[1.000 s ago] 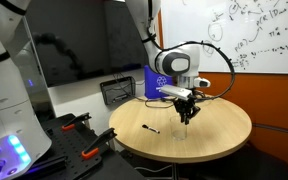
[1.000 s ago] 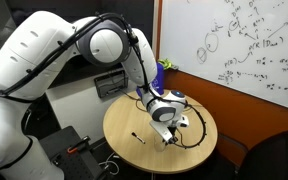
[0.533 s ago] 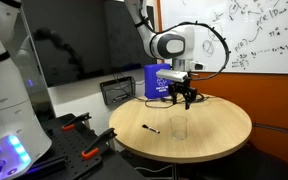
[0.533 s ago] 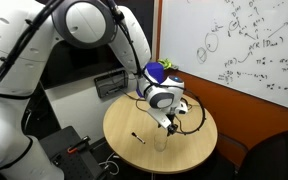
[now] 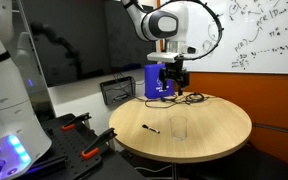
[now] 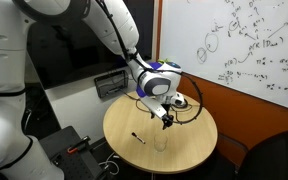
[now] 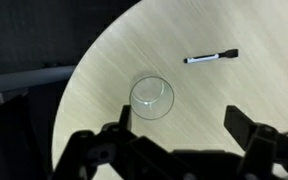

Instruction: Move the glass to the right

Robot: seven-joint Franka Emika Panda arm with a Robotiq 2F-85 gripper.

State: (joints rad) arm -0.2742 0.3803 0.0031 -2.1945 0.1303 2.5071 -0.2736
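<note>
Round wooden surface (image 5: 220,135), pale grain. No corners; only the curved edge to go by.

- The glass (image 5: 179,126) stands upright on its own base with its mouth up, near the edge of the surface closest to the camera in an exterior view. Nothing touches it. The wrist view looks straight down into it (image 7: 151,96); it is empty and sits just inside the curved edge.
- A black marker (image 5: 151,128) lies flat beside the glass but apart from it, near the same edge. In the wrist view (image 7: 210,57) it lies further in from the edge than the glass.
- A blue bag (image 5: 155,84) stands at the far edge, and a black cable (image 5: 194,98) is looped on the surface close to it.
- The claw (image 5: 172,85) hangs well above the surface, toward the bag's side. Its jaws are spread wide and hold nothing. The wrist view shows the dark fingers (image 7: 246,126) set wide apart, with bare wood between them and the glass a little off to one side of the gap.

Judgement: the glass is on a stable footing and needs no support. The frames do not show whether this spot is its final place or its starting place. The high, wide-open claw suits either clearing away or lining up for a descent. If it does descend, the marker is far enough from the glass not to interfere.
</note>
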